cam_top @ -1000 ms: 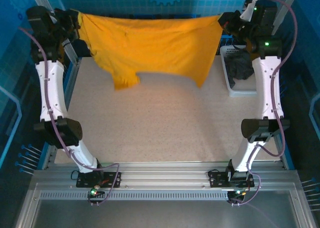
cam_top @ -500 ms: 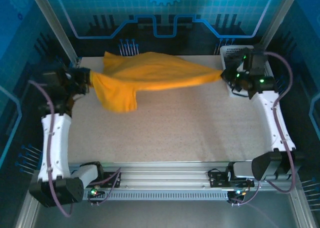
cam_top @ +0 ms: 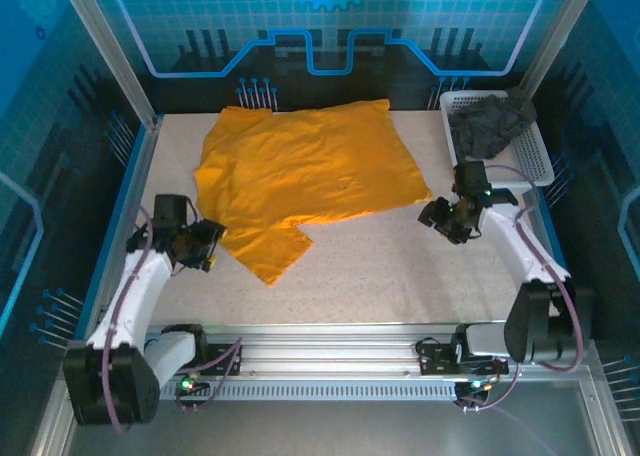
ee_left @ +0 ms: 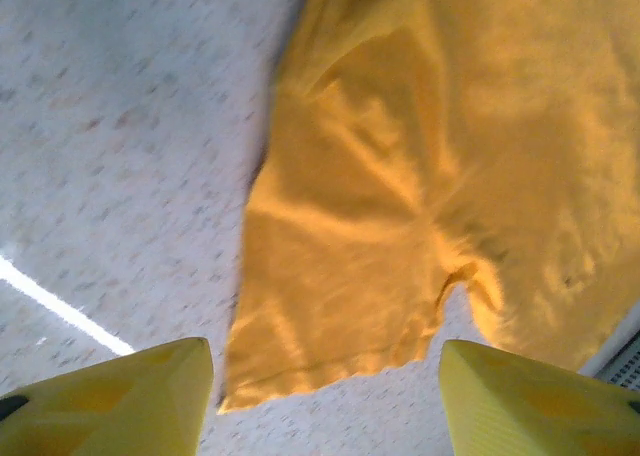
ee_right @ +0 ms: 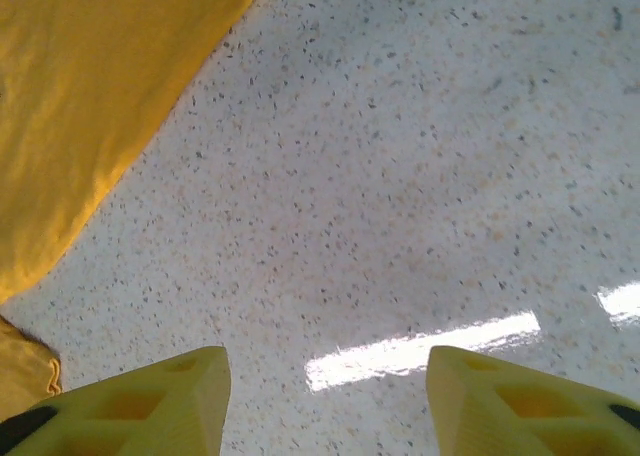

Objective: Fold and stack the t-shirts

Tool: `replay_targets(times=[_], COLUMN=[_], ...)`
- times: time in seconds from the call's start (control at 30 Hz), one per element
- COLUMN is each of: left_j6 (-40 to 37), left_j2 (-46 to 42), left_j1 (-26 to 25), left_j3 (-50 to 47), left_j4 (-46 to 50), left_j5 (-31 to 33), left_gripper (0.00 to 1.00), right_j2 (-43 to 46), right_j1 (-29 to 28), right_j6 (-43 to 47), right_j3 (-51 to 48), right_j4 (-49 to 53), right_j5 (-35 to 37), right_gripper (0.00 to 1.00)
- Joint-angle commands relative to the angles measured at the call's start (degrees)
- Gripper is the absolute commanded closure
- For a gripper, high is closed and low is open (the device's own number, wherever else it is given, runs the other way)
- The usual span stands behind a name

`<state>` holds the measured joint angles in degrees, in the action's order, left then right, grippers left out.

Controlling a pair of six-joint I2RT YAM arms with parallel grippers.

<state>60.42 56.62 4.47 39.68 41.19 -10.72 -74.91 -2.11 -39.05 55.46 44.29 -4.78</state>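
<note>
A: What do I have closest to me?

B: On my left, the left fingers hang low over the desk, spread apart and holding nothing. From the left wrist I see a sleeve of the orange-yellow t-shirt lying flat just ahead of them, its hem on the speckled surface.

A: And your right side?

B: Much the same. The right fingers stand apart and empty over bare desk. The shirt's edge runs off to the upper left of that wrist view. From above, they sit just beside the shirt's near right corner, not touching it.

A: So where is that shirt?

B: It is spread open across the middle and far part of the desk, between the two arms. It lies mostly flat with a few soft wrinkles, and one sleeve points toward me at the left.

A: Anything farther back?

B: At the far right corner sits the white mesh basket. The charcoal grey t-shirt is bunched up inside it, well apart from the orange-yellow one.
</note>
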Motion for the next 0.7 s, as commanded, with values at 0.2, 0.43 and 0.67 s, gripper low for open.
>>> replay_targets(times=[0.2,0.43,0.67], left_j6=[16.62,28.08,28.69], left_j2=[4.68,13.6,25.44], left_j1=[-18.2,-26.79,-28.53], left_j3=[-6.29,-8.24,-3.36], left_j4=[-5.5,-14.03,-20.46], left_j5=[2.59,3.81,4.12], left_gripper=[0.39,0.44,0.54], right_j2=[2.87,2.82,4.77], right_j1=[-1.02,-1.15,-1.21], right_j6=[1.97,1.89,2.05], right_j3=[-2.7,-1.73,-2.98], right_j4=[0.55,0.57,1.23], right_j5=[1.02,0.64,0.72], right_gripper=[0.49,0.5,0.51])
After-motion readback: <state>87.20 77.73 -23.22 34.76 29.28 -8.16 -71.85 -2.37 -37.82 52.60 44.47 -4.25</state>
